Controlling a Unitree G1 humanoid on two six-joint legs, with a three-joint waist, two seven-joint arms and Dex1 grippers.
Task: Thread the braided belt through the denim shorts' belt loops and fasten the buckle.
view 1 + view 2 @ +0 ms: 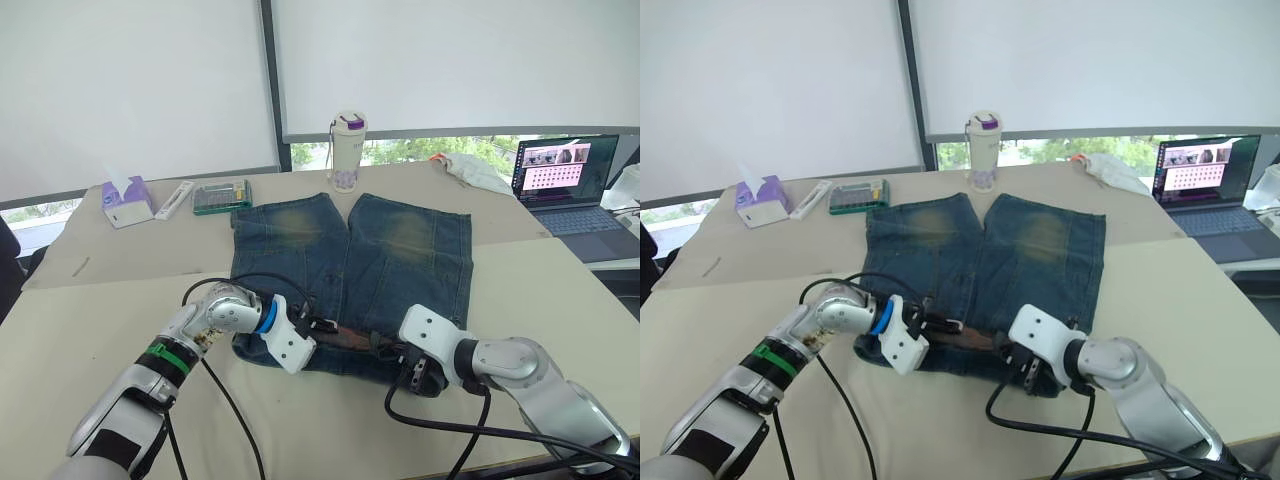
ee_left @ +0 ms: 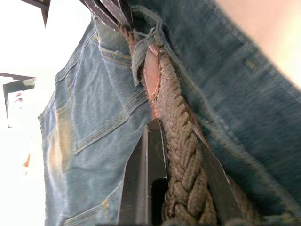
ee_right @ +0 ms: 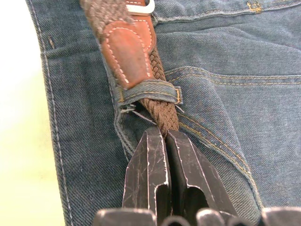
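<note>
Right wrist view gives us buckle [image 3: 141, 7]; braided belt [image 2: 181, 155] lies along waistband, both pincers pinching it.

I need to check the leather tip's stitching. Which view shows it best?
The right wrist view: the leather tip lies face-on, white stitching clear, tucked under a belt loop. The left wrist view shows it edge-on; in the eye views it is a reddish sliver.

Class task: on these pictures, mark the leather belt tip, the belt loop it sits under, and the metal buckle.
leather tip [image 3: 128, 55], right wrist view, middle of the stitched reddish-brown leather.
belt loop [image 3: 149, 91], right wrist view, the denim strip crossing the belt.
buckle [image 3: 141, 8], right wrist view, silvery frame bar.
</note>
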